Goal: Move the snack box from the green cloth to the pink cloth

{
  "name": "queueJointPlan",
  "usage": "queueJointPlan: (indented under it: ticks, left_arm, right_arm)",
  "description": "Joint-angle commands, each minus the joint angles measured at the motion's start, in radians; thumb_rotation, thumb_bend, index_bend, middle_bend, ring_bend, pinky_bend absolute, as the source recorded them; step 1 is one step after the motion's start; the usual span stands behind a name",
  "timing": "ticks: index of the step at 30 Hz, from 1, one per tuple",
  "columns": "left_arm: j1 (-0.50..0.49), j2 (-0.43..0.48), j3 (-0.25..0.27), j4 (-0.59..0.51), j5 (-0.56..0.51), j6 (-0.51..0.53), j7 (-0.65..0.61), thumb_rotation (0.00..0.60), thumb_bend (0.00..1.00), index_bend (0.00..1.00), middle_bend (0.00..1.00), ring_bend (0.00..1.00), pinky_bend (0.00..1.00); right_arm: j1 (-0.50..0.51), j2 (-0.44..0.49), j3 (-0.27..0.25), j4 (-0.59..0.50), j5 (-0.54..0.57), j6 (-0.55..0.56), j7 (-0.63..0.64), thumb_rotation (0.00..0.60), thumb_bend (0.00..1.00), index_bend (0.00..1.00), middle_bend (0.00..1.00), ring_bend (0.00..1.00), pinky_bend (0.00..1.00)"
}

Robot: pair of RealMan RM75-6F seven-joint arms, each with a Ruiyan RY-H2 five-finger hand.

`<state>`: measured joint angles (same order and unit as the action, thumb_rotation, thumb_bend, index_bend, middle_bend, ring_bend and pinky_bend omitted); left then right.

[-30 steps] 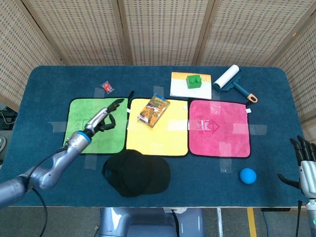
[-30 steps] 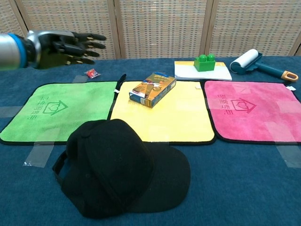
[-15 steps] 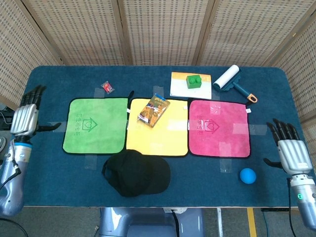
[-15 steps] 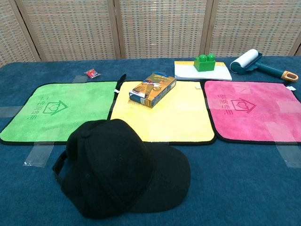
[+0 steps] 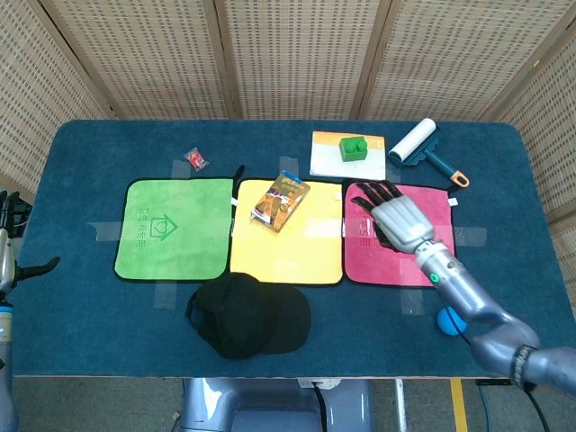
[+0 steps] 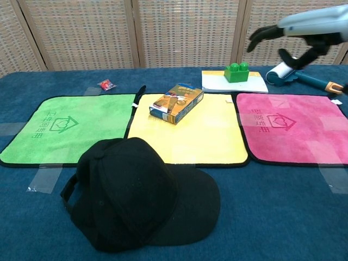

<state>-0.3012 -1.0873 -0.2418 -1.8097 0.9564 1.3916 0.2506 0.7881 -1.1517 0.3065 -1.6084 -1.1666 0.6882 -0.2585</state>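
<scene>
One right hand spread above pink cloth

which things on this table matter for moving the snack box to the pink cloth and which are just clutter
Job: snack box (now on the yellow cloth), pink cloth, green cloth, right hand.
Clutter: black cap, blue ball, lint roller, green brick, candy.

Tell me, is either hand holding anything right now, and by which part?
Nothing is held. The right hand hovers open above the pink cloth; the left hand is empty at the table's edge. The snack box lies untouched.
</scene>
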Motion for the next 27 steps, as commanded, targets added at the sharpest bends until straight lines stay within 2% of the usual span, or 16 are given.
queueJointPlan:
  ticks: [1, 4, 8, 11, 14, 19, 27]
  left_arm:
    - [-0.009, -0.006, -0.004, 0.019, -0.01, -0.023, -0.006, 0.6, 0.0, 0.0, 0.0, 0.0, 0.0]
    - [-0.018, -0.015, -0.009, 0.043, -0.025, -0.04, -0.006, 0.6, 0.0, 0.0, 0.0, 0.0, 0.0]
    - [-0.025, -0.021, -0.014, 0.058, -0.041, -0.055, -0.003, 0.6, 0.0, 0.0, 0.0, 0.0, 0.0]
    - [-0.034, -0.03, -0.019, 0.075, -0.062, -0.068, 0.008, 0.6, 0.0, 0.0, 0.0, 0.0, 0.0]
    - [-0.038, -0.038, -0.02, 0.09, -0.075, -0.072, 0.018, 0.6, 0.0, 0.0, 0.0, 0.0, 0.0]
    - [-0.044, -0.048, -0.023, 0.112, -0.1, -0.083, 0.029, 0.6, 0.0, 0.0, 0.0, 0.0, 0.0]
    - [-0.048, -0.053, -0.031, 0.134, -0.123, -0.094, 0.029, 0.6, 0.0, 0.0, 0.0, 0.0, 0.0]
  right_arm:
    - [0.144, -0.121, 0.019, 0.117, 0.136, -0.105, -0.085, 0.6, 1.0, 0.19, 0.08, 0.0, 0.0]
    - [0.263, -0.229, 0.009, 0.247, 0.233, -0.145, -0.148, 0.6, 1.0, 0.2, 0.08, 0.0, 0.0]
    - [0.352, -0.322, 0.0, 0.363, 0.311, -0.171, -0.175, 0.6, 1.0, 0.21, 0.08, 0.0, 0.0]
    - [0.472, -0.452, -0.008, 0.547, 0.39, -0.231, -0.197, 0.6, 1.0, 0.21, 0.08, 0.0, 0.0]
    - [0.546, -0.542, -0.021, 0.688, 0.442, -0.28, -0.197, 0.6, 1.0, 0.21, 0.09, 0.01, 0.0]
    - [0.628, -0.661, -0.039, 0.895, 0.488, -0.35, -0.179, 0.6, 1.0, 0.21, 0.12, 0.05, 0.0]
    - [0.691, -0.796, -0.056, 1.12, 0.473, -0.459, -0.115, 0.6, 1.0, 0.22, 0.14, 0.07, 0.0]
